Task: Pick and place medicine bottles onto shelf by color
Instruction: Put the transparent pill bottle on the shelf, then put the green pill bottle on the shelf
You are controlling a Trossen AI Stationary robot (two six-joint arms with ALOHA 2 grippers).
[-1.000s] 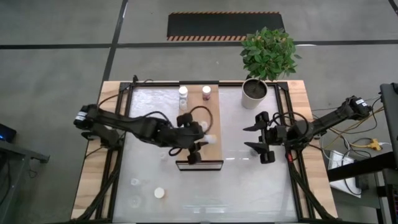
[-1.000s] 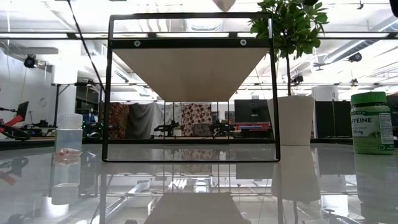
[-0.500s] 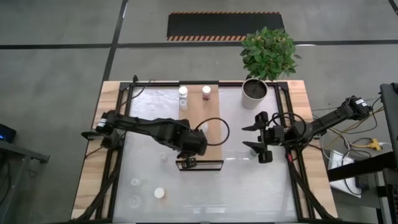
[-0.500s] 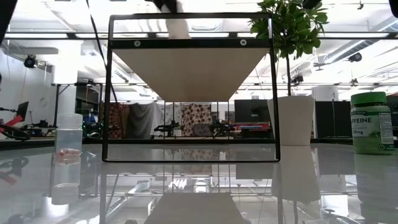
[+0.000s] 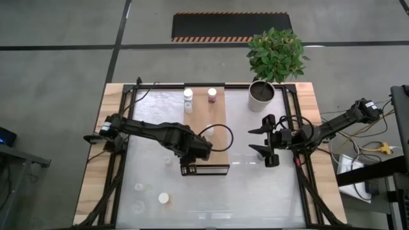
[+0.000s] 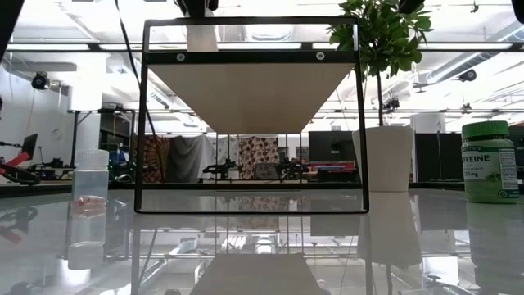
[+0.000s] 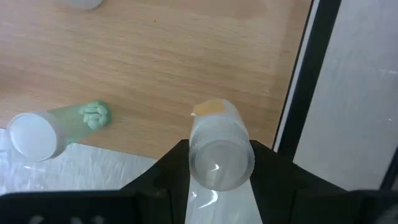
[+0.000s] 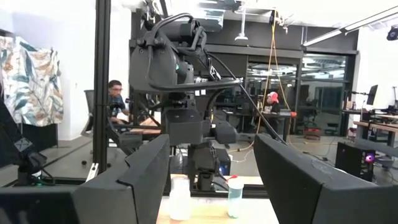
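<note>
Left end effector grips a round translucent bottle over grainy shelf.

A: What's diff vs a sec ago?

B: Left hand moved. It was over the shelf's mid-right part, holding a white bottle near the right edge. Now it's at the shelf's near-left corner, arm stretched lower across the counter.

A: And the bottle?

B: No longer showing in the high view. Left wrist view has a clear bottle clamped between the fingers, over the wood by the dark frame.

A: Low view?

B: Earlier only a pale tip showed above the frame's top bar, centre-right. Now a white bottle hangs at top left, dark hand above it.
</note>
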